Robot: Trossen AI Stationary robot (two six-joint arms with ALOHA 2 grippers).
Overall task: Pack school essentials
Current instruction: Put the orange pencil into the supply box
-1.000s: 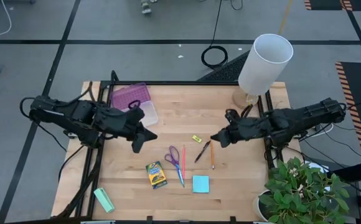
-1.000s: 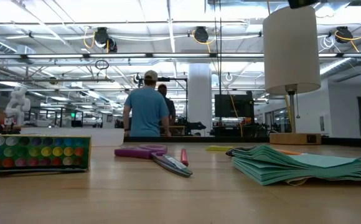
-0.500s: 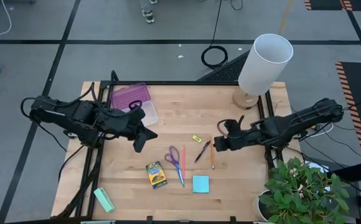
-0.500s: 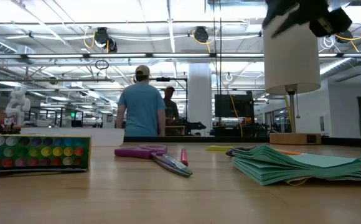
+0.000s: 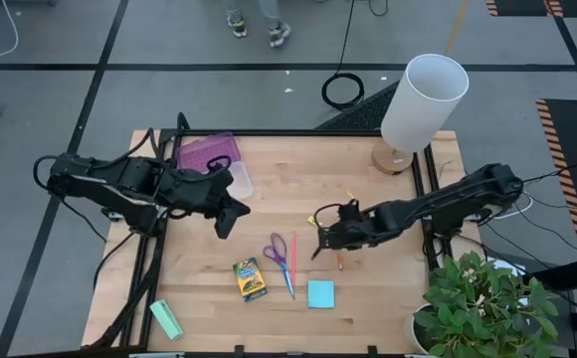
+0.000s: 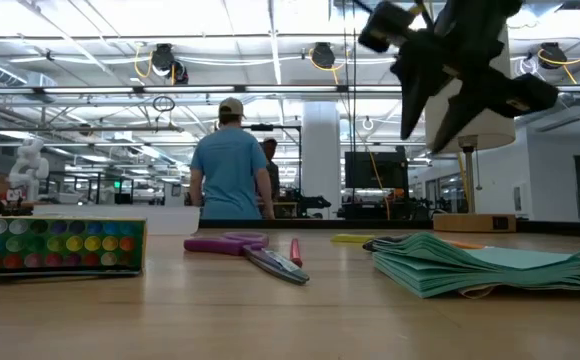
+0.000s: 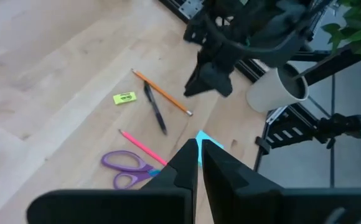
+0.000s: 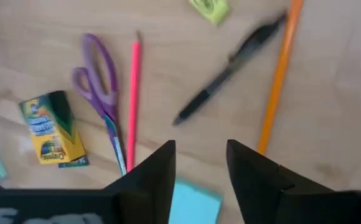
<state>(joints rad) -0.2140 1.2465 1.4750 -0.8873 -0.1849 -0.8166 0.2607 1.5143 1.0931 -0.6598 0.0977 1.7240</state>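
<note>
The wooden tabletop (image 5: 279, 189) carries every item. A white lamp (image 5: 424, 101) stands at its far right corner, and a potted plant (image 5: 487, 303) is seen at the near right edge. A purple-tinted plastic case (image 5: 211, 159) lies at the far left, partly covered by the left arm. The left gripper (image 5: 227, 217) is held above bare wood beside that case, jaws closed. The right gripper (image 8: 199, 171) is positioned above the pens, jaws open, nothing between them. A mint-green block (image 5: 166, 319) rests at the near left corner, well apart. The crayon box (image 5: 250, 279), purple-handled scissors (image 5: 278, 252), red pencil (image 5: 292, 255) and cyan sticky-note pad (image 5: 320, 293) are grouped centrally. The black pen (image 8: 227, 68) and orange pencil (image 8: 276, 78) lie under the right gripper, with the small yellow piece (image 8: 210, 9) just beside them.
</note>
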